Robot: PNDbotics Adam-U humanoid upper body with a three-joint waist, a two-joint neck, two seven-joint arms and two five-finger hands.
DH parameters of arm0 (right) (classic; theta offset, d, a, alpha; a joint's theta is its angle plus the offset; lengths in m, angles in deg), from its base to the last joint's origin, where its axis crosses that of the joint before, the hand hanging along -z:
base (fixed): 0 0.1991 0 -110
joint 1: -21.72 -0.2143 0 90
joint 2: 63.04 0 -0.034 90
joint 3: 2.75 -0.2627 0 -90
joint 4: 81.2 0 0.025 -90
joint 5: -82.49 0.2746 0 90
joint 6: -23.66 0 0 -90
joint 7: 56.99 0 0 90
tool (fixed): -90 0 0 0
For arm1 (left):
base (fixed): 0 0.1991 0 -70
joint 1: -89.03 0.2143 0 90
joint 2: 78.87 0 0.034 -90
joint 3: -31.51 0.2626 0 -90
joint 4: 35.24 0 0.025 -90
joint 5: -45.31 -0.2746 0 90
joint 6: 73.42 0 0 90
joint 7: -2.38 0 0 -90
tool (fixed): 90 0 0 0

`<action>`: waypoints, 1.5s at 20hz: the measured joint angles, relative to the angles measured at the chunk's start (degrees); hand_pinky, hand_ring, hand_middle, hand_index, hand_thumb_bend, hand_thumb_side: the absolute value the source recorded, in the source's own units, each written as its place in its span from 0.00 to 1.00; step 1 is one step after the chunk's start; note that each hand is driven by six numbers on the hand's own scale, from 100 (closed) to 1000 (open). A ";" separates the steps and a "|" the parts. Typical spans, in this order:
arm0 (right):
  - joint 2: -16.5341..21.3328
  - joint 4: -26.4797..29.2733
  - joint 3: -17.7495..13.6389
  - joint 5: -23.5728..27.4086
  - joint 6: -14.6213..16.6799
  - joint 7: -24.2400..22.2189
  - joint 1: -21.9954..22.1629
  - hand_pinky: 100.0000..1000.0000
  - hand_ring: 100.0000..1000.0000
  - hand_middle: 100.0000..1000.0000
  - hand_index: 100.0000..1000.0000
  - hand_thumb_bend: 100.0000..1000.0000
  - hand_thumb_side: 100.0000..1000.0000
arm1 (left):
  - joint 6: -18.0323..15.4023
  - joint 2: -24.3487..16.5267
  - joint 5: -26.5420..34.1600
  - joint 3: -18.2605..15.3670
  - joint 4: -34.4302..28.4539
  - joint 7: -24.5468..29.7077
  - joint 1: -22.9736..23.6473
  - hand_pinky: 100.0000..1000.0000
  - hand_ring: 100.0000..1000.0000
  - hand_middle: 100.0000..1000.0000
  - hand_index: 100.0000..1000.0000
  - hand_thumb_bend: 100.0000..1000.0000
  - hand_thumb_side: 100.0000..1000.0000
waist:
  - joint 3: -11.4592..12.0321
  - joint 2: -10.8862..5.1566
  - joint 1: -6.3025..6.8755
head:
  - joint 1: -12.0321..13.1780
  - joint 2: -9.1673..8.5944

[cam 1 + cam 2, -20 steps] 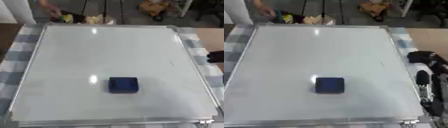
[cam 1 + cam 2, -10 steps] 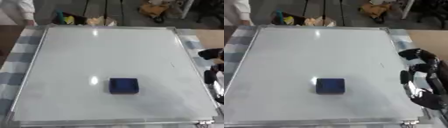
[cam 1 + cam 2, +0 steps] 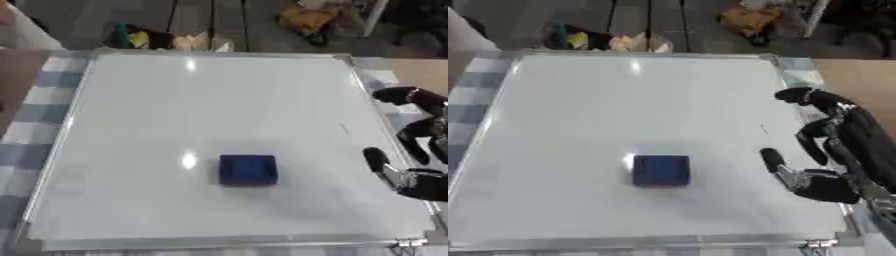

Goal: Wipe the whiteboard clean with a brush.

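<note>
While lying flat and squarish on the near middle of the whiteboard (image 3: 219, 100), with no clear long side, the blue brush (image 3: 661, 170) sits apart to the left of the right hand (image 3: 820, 150), fingers spread and empty, the only hand showing.

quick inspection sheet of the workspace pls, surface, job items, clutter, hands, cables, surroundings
surface: whiteboard lies flat on a checked cloth; it looks almost clean, with one small dark mark near its right edge
job's things: blue brush sits on the board, near the middle of the front half, nothing touching it
clutter: nothing seen on the board besides the brush
hands: right hand over the board's right edge, fingers spread and open, apart from the brush; left hand not in view
cables: nothing seen
surroundings: yellow and tan items on the floor beyond the far edge
</note>
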 measured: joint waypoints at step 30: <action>8.27 0.00 10.03 5.34 -9.26 -25.20 -11.94 0.80 0.84 0.73 0.00 0.38 0.46 | 1.14 0.04 1.52 1.09 0.00 1.43 0.38 0.32 0.67 0.56 0.56 0.06 0.92 | 2.83 -1.08 -1.53 | -3.57 0.59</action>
